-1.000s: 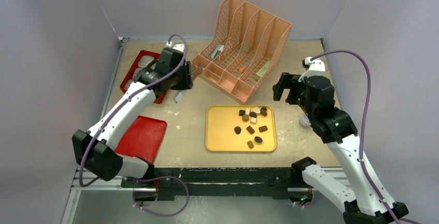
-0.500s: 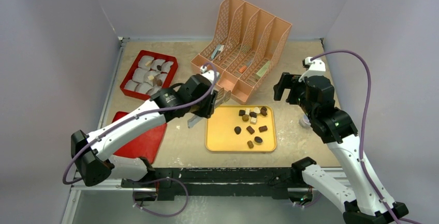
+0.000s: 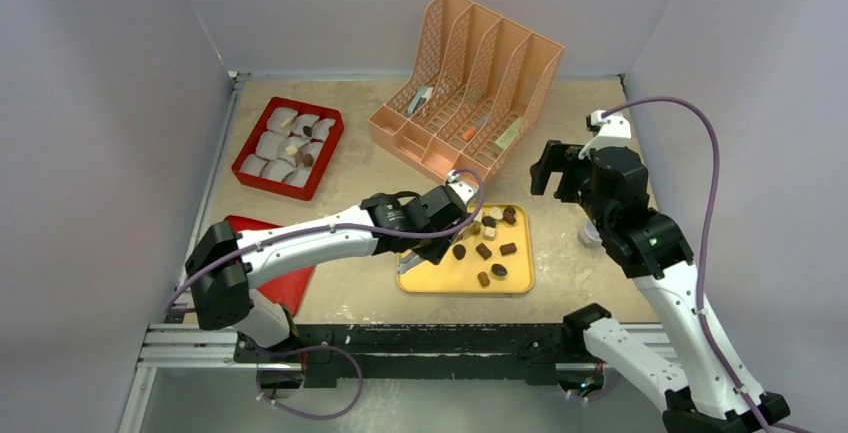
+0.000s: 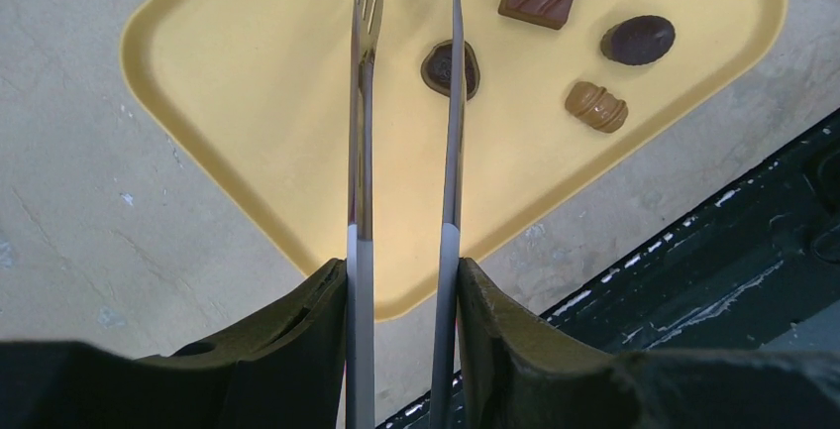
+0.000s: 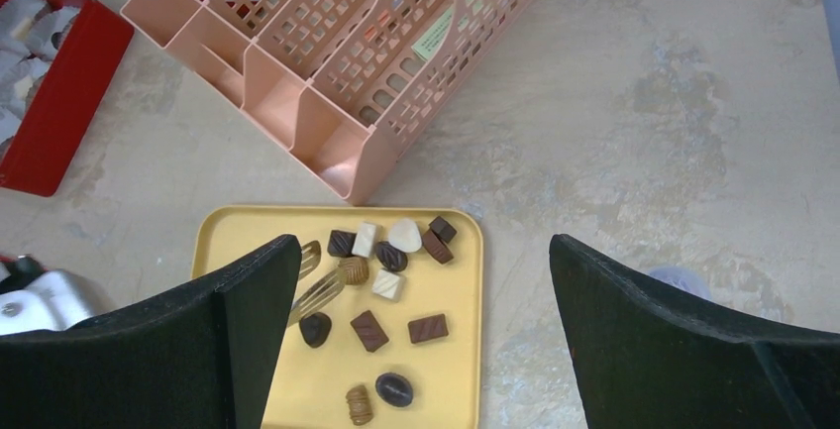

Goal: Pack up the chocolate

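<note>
Several chocolate pieces (image 3: 484, 250), dark, caramel and white, lie on the yellow tray (image 3: 430, 248). My left gripper (image 3: 441, 221) is shut on metal tongs (image 4: 359, 152) and reaches low over the tray's left half. The tongs' arms are apart, and their tips are beside a caramel piece (image 5: 354, 269) and a dark oval piece (image 4: 451, 65). The tongs hold nothing. In the left wrist view my left gripper (image 4: 404, 275) grips the tongs' handle. My right gripper (image 5: 424, 251) is open and empty, high over the bare table behind and to the right of the tray.
A red box (image 3: 288, 146) of white cup liners, some holding chocolates, stands at the back left. A red lid (image 3: 290, 265) lies at the front left. A pink mesh organiser (image 3: 465, 93) stands behind the tray. A small pale object (image 5: 679, 280) lies right of the tray.
My left arm has swung from beside the red box to the right and forward, carrying the tongs over the yellow tray. The right arm has not moved.
</note>
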`<move>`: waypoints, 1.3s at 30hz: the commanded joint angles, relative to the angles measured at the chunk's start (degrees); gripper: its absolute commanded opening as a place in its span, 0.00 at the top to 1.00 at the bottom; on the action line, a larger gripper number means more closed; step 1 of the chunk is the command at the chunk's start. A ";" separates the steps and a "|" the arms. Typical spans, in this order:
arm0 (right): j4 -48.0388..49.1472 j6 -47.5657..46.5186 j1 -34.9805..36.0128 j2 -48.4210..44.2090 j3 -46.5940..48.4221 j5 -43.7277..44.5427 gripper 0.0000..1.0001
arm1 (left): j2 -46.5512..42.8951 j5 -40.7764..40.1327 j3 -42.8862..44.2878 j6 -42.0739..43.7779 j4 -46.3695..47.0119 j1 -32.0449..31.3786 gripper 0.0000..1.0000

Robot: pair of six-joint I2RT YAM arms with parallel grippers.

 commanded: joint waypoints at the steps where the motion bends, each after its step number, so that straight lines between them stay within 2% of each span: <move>1: 0.53 -1.00 -0.14 -1.30 2.56 1.71 0.03 | 1.62 -1.29 2.05 1.07 3.91 -0.04 0.60; 10: 0.78 -0.85 -0.14 -1.28 1.86 1.70 0.03 | 3.72 1.40 1.77 1.52 6.38 -0.42 0.59; 26: 1.03 -0.83 -0.14 -1.46 1.15 1.91 0.03 | 6.62 0.72 2.08 1.74 8.47 -0.57 0.60; 29: 1.04 -0.75 -0.14 -1.45 1.06 1.90 0.02 | 6.58 0.07 2.72 1.55 7.83 -0.70 0.64; 32: 1.06 -0.67 -0.14 -1.36 0.98 1.83 0.02 | 5.49 -1.85 3.88 0.67 6.19 -1.37 0.74; 39: 1.11 -0.56 -0.14 -1.44 0.89 1.73 0.02 | 1.63 -5.34 3.36 -2.30 2.99 -1.62 0.77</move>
